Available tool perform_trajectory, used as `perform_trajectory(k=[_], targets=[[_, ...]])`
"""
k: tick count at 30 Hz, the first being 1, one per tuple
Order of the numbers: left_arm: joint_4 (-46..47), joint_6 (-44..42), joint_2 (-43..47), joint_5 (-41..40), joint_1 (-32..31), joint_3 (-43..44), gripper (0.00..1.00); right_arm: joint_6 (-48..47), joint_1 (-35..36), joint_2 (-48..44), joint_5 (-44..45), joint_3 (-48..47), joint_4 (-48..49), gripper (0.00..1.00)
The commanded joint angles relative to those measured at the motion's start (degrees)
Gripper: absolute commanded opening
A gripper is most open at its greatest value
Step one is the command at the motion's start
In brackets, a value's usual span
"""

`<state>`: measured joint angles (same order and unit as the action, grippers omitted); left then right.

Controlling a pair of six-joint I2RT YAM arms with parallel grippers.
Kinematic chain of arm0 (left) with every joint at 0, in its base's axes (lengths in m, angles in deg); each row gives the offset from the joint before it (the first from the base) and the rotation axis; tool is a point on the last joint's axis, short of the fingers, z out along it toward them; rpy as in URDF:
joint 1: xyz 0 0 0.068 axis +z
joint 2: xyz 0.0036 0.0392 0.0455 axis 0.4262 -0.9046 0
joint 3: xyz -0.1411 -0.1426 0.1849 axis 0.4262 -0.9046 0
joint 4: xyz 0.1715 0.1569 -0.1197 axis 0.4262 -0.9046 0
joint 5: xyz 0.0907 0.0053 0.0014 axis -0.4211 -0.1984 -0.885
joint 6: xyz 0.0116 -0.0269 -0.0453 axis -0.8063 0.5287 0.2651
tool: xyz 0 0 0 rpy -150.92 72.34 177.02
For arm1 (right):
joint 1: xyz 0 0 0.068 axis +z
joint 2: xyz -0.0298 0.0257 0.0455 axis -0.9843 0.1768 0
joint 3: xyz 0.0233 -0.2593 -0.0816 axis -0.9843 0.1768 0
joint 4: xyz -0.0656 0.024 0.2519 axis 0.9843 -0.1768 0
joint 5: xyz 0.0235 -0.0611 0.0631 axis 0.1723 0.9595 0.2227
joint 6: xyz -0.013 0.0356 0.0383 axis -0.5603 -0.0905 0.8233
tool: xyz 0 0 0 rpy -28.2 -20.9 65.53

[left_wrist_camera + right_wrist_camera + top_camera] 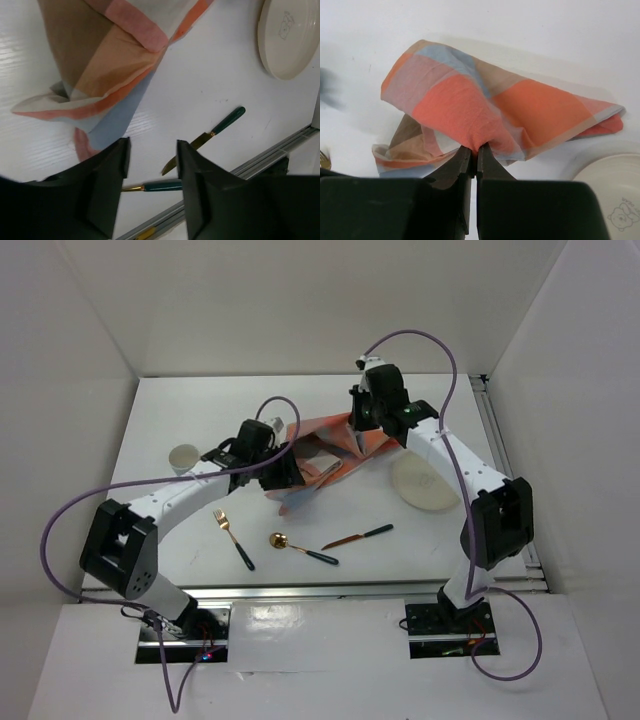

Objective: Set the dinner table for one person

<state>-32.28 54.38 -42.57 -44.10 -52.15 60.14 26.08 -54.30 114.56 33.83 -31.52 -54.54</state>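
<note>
The dinner table [200, 410] is a white tabletop with aluminium rails. The orange, blue and grey checked cloth mat [322, 452] lies crumpled at its middle. My right gripper [358, 432] is shut on a fold of the mat [480, 105], with the fingertips [475, 150] pinching the orange cloth. My left gripper [285, 478] is open and empty at the mat's near left edge. In the left wrist view its fingers [152, 150] stand apart just below the hanging cloth [100, 65].
A cream plate [425, 483] lies right of the mat and also shows in both wrist views [290, 35] [612, 200]. A cup [183, 457] stands at the left. A fork [233, 538], a spoon [303, 549] and a knife [358, 536] lie near the front rail [260, 160].
</note>
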Motion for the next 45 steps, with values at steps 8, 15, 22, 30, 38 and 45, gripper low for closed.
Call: perform_trajectory(k=[8,15,22,30,38,45], targets=[[13.0,13.8,-12.6,-5.6,-4.3,3.9,0.68,1.0,-2.7,0.6,-6.1,-2.9,0.6,0.00],[14.2,14.4,-16.2,-8.8,-4.3,6.0,0.65,0.0,-4.4,0.6,-7.9,-4.0,-0.1,0.00],[13.5,12.8,-11.2,-9.1,-4.8,4.8,0.59,0.0,-5.7,0.6,-9.0,-3.4,-0.1,0.00],[6.4,12.8,-8.9,-15.2,-5.3,8.0,0.57,0.0,-6.3,0.6,-9.5,-2.4,-0.1,0.00],[5.8,14.0,-19.1,-13.6,-5.3,14.9,0.77,0.5,-6.9,0.6,-10.1,-2.4,-0.6,0.00],[6.4,14.6,-19.1,-15.3,-5.3,13.3,0.77,0.5,-7.4,0.6,-10.6,-2.9,-0.6,0.00]])
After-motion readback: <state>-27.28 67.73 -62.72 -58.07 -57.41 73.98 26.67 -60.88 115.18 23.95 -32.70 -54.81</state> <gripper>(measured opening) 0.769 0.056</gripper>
